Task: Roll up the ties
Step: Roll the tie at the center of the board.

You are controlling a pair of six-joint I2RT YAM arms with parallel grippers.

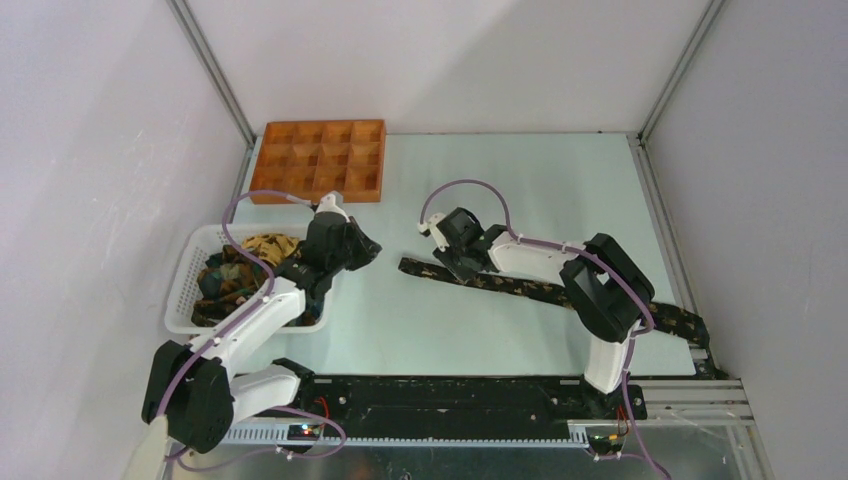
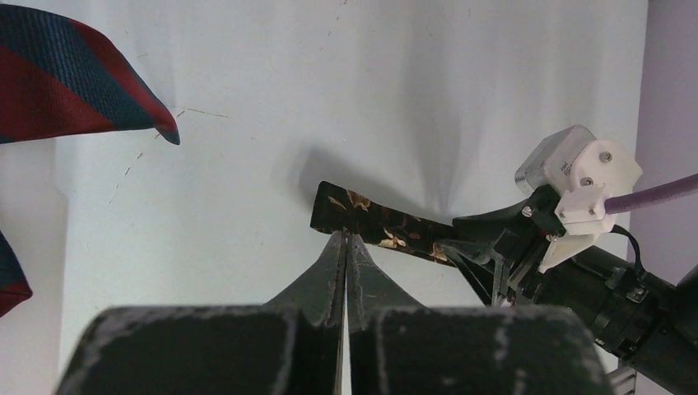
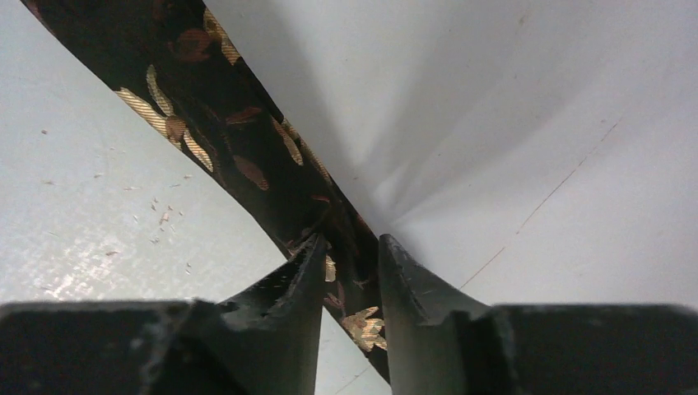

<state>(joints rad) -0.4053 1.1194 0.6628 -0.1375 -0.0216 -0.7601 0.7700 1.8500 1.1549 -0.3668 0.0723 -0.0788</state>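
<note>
One dark tie with a gold leafy print lies stretched flat across the table, from its narrow end at centre to the right edge. My right gripper is down on it near the narrow end. In the right wrist view its jaws stand a little apart, and the tie runs between them on the table. My left gripper hovers left of the tie's end, shut with nothing in it. The tie's end lies just beyond its tips. More ties are heaped in the basket.
A white mesh basket stands at the left under my left arm. An orange compartment tray sits at the back left. A red and blue striped cloth shows at the left wrist view's left edge. White walls enclose the table.
</note>
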